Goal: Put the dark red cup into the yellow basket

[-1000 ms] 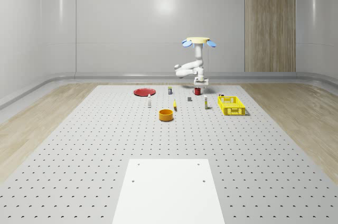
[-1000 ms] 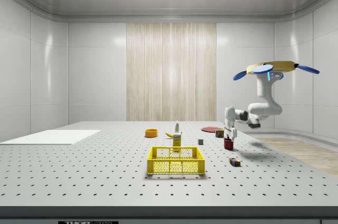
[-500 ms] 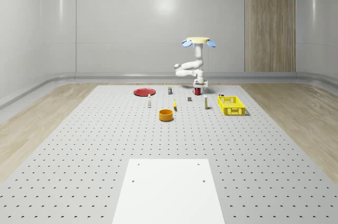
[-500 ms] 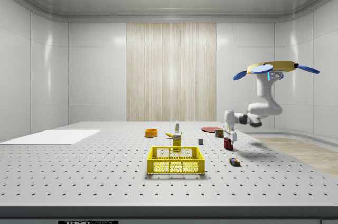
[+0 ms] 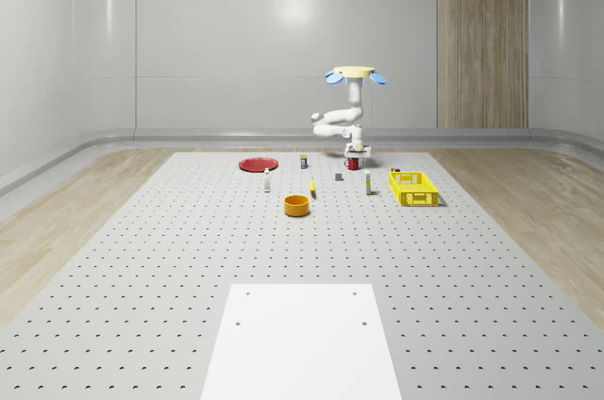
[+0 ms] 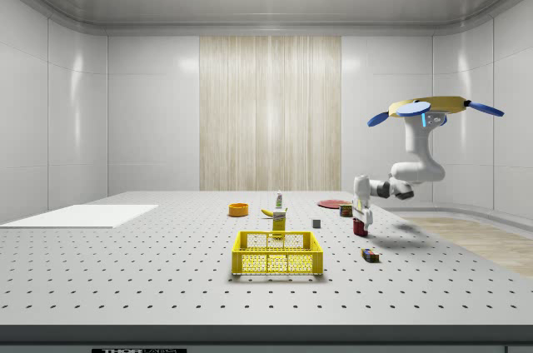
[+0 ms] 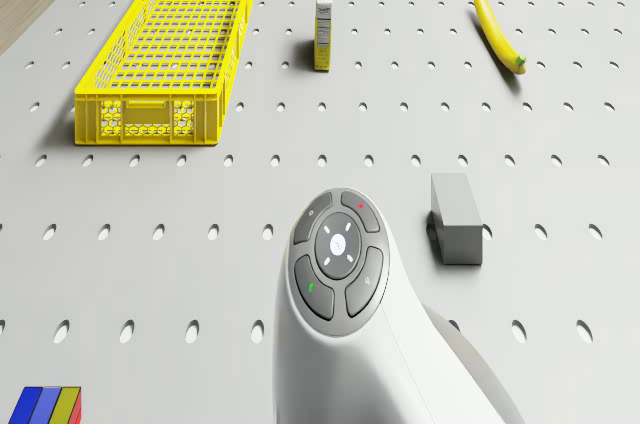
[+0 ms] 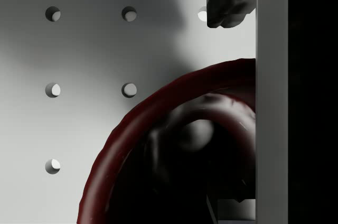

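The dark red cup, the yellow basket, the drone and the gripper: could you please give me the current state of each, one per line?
Dark red cup: upright on the table, mouth open upward, not lifted.
Yellow basket: on the table, nothing inside, away from the cup.
Drone: hovering above the table, near the cup.
Gripper: lowered right at the cup's rim.

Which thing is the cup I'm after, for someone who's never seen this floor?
Find the hovering drone; its claw hangs right over the dark red cup on the perforated floor. The red plate nearby is flat; the cup is small and upright.
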`<state>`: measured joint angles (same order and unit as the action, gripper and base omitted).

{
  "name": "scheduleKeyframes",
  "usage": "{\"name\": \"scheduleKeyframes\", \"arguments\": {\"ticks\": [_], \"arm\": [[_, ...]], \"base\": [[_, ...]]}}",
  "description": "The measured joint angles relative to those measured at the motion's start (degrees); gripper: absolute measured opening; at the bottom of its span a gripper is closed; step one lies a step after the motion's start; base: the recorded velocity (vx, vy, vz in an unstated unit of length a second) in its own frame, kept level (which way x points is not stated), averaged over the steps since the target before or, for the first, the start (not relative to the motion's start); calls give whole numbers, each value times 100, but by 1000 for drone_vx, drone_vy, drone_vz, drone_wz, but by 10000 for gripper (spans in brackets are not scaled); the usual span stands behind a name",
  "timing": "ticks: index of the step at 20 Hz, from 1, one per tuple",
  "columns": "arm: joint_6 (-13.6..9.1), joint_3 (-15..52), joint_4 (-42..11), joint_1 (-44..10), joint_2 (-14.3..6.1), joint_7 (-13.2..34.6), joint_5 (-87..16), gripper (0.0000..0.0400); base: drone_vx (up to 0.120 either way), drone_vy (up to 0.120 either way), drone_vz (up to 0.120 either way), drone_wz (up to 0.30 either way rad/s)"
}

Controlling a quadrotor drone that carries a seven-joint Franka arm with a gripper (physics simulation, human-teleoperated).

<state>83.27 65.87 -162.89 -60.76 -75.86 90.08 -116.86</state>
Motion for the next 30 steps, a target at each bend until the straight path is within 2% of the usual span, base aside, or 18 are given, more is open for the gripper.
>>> {"name": "scheduleKeyframes", "arguments": {"ticks": [15, 16, 17, 19, 21, 24, 26, 30], "arm": [[118, 55, 96, -248, -93, 158, 69, 400], [126, 60, 101, -259, -101, 163, 75, 376], [135, 65, 105, -268, -109, 168, 81, 315], [153, 73, 112, -284, -127, 177, 93, 231], [170, 79, 116, -297, -145, 186, 104, 179], [196, 88, 122, -314, -173, 207, 119, 140], [214, 95, 124, -328, -198, 337, 125, 134], [236, 102, 126, -344, -227, 197, 128, 134]], "base": [[0, 0, 0, 0], [0, 0, 0, 0], [0, 0, 0, 0], [0, 0, 0, 0], [0, 0, 0, 0], [0, 0, 0, 0], [0, 0, 0, 0], [0, 0, 0, 0]]}}
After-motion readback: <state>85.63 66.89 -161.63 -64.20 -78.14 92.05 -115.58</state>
